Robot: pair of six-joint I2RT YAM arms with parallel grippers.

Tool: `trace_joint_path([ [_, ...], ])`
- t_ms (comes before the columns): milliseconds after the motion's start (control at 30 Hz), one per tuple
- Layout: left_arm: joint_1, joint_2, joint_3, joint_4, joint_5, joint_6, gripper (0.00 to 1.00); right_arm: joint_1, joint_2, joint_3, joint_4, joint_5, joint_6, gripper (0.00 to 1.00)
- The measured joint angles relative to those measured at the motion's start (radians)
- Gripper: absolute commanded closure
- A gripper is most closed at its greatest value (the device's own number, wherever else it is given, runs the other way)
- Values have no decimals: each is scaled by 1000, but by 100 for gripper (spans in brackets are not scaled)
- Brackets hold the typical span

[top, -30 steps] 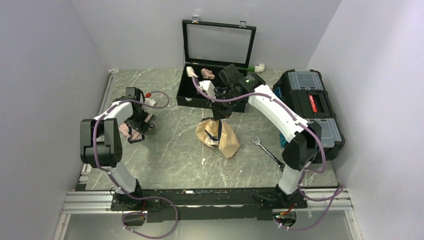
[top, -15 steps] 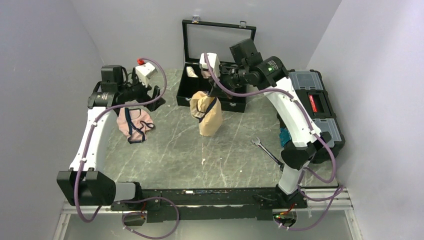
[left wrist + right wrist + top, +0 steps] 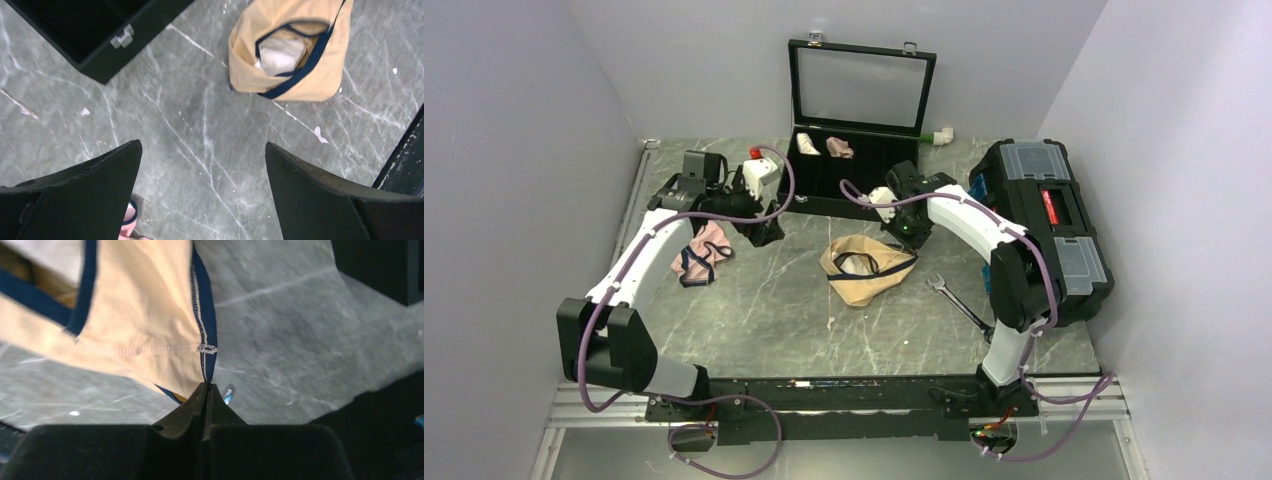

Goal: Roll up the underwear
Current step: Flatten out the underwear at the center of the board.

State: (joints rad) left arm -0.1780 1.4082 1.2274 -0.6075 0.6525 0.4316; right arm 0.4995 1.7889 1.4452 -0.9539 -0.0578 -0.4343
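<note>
Grey marbled worktop [image 3: 764, 300], walled in pale lilac, carries the underwear [image 3: 862, 270] near its middle. It lies just nearer than the open black case [image 3: 824, 205] and left of the wrench [image 3: 954, 300]. It is rumpled, with the waistband gaping upward.

The right end effector [image 3: 205, 388] is pinched shut on the navy-edged seam at the garment's right corner. The left end effector [image 3: 202, 150] hangs with its jaws spread wide and empty over bare stone to the left, well apart from the cloth.

The step looks like spreading the cloth before any roll. The left arm would do best to take the opposite edge. Both could then draw the fabric gently taut and lay it flat with no folds trapped underneath. A hard pull might slip the thin seam out of the right grip.

Counted:
- one tan underwear
- one pink underwear [image 3: 700, 250] at the left
- two small rolls in the case, cream [image 3: 806, 143] and pink [image 3: 838, 147]
- one case
- one wrench
- one toolbox [image 3: 1044, 205] at the right
</note>
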Motion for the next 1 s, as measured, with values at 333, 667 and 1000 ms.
trace_joint_path([
  [333,-81,-2,-134,42,-59,75,2,-61,14,-42,101,49,61,66],
  [667,-391,206,20,-27,-68,191,40,-190,38,2,98,-85,119,58],
  [1000,-511,452,219,-122,-54,250,40,-252,37,2,88,-150,132,60],
])
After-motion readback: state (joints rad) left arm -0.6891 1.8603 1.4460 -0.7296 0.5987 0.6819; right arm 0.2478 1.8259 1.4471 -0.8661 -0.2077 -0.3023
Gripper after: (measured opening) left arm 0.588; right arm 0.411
